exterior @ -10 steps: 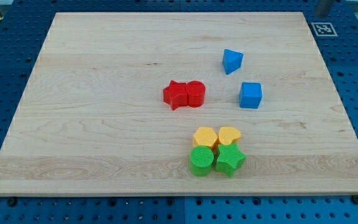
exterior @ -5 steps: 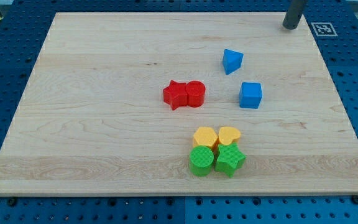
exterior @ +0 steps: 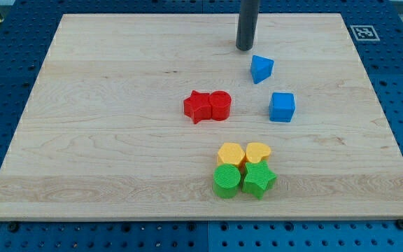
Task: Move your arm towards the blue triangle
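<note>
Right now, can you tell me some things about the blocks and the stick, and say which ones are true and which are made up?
1. My tip is just up and to the view's left of the blue triangle, not touching it. True.
2. The blue cube sits above the blue triangle in the view. False: it sits below it, slightly to the view's right.
3. The red star and the red cylinder touch. True.
4. The green cylinder and green star are alone, far from everything. False: they sit right below the yellow hexagon and yellow heart.
</note>
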Robot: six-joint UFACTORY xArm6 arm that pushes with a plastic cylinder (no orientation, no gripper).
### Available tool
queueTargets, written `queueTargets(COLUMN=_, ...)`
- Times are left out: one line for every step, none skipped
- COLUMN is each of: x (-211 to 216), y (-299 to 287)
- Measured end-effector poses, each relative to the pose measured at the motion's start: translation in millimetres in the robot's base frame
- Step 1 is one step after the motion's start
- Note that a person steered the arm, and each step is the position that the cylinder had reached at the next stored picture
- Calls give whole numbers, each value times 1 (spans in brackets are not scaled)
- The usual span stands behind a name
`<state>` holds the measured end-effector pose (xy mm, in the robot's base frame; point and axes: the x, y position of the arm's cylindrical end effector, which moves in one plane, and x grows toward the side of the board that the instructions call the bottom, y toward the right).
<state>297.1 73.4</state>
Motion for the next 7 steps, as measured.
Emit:
queueTargets(x=11, y=-14)
queueTargets(x=26, y=-35)
queueTargets(x=49, y=-44)
queueTargets(x=78, y=-44)
queueTargets(x=93, y=-44)
queueTargets(x=91, y=-33)
queueTargets(x=87, y=-21)
